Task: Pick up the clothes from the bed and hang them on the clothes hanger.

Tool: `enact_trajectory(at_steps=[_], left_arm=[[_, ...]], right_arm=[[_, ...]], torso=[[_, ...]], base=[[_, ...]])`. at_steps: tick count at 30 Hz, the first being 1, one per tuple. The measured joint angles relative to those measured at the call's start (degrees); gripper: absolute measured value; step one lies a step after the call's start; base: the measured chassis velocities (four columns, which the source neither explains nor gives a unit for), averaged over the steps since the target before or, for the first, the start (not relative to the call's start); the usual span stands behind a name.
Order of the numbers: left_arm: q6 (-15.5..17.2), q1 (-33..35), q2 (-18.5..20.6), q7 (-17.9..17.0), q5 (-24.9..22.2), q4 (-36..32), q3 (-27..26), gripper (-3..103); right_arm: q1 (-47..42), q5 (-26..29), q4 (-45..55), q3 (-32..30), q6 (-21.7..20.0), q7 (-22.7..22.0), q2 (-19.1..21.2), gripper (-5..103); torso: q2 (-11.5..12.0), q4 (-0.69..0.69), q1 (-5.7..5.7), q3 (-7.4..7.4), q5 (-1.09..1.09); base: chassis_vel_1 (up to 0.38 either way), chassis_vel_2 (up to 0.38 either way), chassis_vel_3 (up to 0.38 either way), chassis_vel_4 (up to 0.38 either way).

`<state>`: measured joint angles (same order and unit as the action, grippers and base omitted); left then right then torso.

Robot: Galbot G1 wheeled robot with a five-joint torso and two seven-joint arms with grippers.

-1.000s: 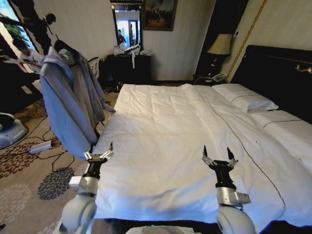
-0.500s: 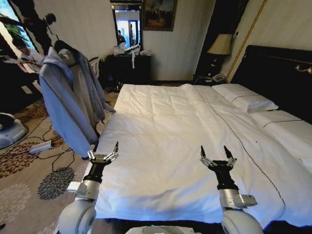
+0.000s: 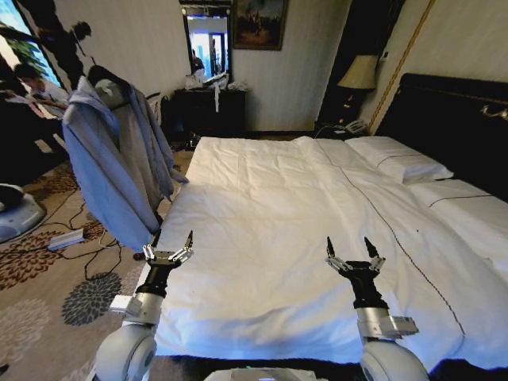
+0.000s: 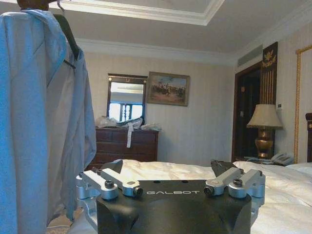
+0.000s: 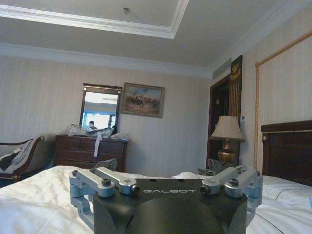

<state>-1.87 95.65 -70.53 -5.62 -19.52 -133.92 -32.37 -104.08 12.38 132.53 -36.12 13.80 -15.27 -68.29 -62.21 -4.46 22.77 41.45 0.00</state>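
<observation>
Spreading across most of the head view, the bed (image 3: 317, 230) lies wide and white, its wrinkled sheet crossed by thin dark piping lines; white pillows (image 3: 397, 163) sit at its far right against a tall black headboard (image 3: 444, 119); the sheet's near part lies bare between the two arms. To the left of the bed, on the patterned carpet (image 3: 48, 270), stands the clothes hanger (image 3: 99, 75), a dark wooden stand almost wholly covered by cloth; the clothes (image 3: 107, 167), a grey-blue long-sleeved shirt, hang from its top, draped down nearly to the level of the mattress edge, one sleeve trailing toward the bed; in the left wrist view the same shirt (image 4: 39, 122) hangs just beside that arm, with a dark branch of the stand (image 4: 66, 31) showing above its shoulder. Behind the bed, against the striped far wall, a dark dresser (image 3: 210, 107) stands under a mirror (image 3: 208, 40) and a framed painting (image 3: 258, 22); a lamp (image 3: 359, 73) sits near the headboard. The left end effector (image 3: 167, 252) hovers over the bed's left edge, just below the hem of the shirt and apart from it, fingers spread and holding nothing; the right end effector (image 3: 349, 255) hovers over the middle of the sheet, well apart from the shirt, its fingers likewise spread wide and empty. A cable and a power strip (image 3: 65, 238) lie on the carpet near the stand's foot.
</observation>
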Motion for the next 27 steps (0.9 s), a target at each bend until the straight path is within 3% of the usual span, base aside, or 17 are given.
enact_trajectory(at_steps=[27], left_arm=[[0.07, -0.03, 0.06, -0.05, -0.08, 0.06, 0.02, 100]], right_arm=[[0.04, 0.04, -0.04, 0.0, 0.0, 0.0, 0.01, 100]], torso=[[0.0, 0.0, 0.0, 0.0, 0.0]], base=[[0.0, 0.0, 0.0, 0.0]])
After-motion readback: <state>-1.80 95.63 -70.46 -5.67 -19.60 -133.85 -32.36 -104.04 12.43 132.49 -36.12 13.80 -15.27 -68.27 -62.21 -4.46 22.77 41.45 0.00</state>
